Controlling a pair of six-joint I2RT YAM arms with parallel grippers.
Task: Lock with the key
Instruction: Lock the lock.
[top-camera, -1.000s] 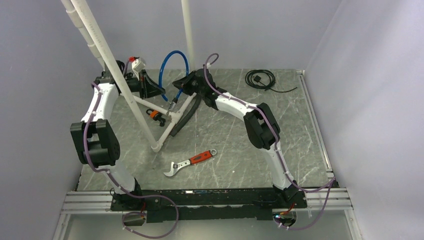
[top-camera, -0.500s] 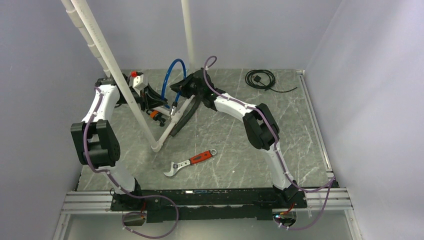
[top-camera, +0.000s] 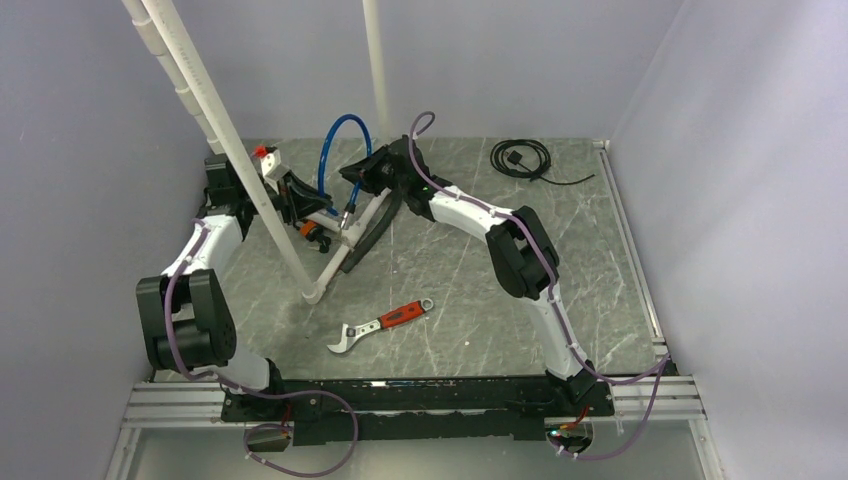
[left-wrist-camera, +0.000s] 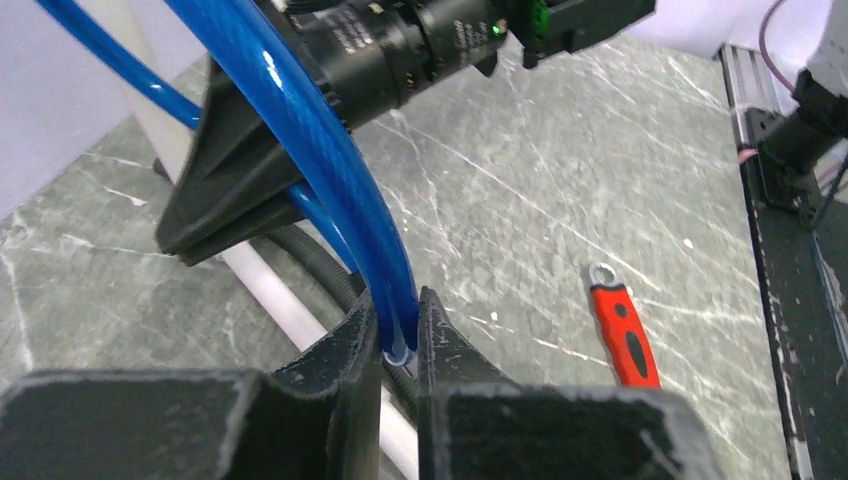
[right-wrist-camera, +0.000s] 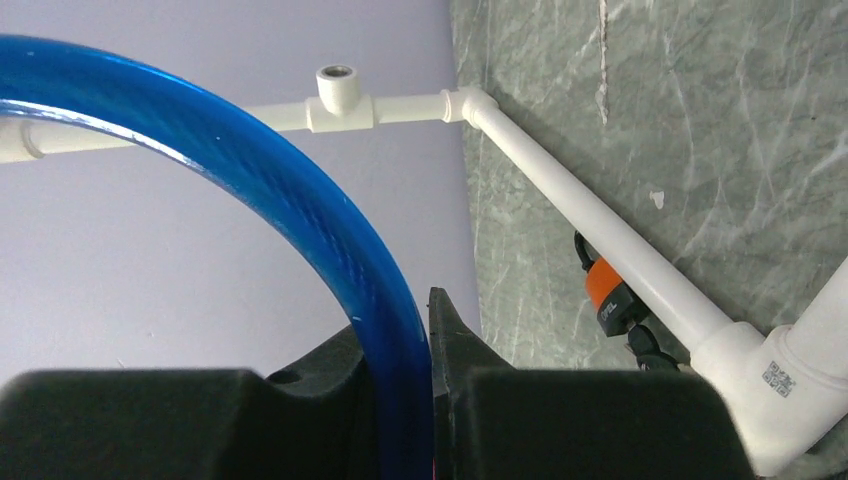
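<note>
The blue plastic-coated cable stands as a raised arch over the grey marbled table, close to the far edge and left of its middle. Both arms hold it.

The left gripper reaches in from the left edge. In the left wrist view its black fingers are pinched on the cable's lower end, which sits right between the tips. From there the cable curves up towards the other arm.

The right gripper meets the arch from the right. In the right wrist view its fingers are closed against the cable, which sweeps in from the upper left and drops between them.

A white plastic pipe frame stands beneath and beside the arch. One long pipe slants up from the table towards the far left corner, and shorter pipes lie flat under the grippers. A small orange-and-black fitting rests against one flat pipe, and what it is cannot be told. A black corrugated hose runs beside the flat pipes.

A red-handled adjustable wrench lies flat nearer the near edge, well apart from both grippers. A coiled black cord sits towards the far right corner.
</note>
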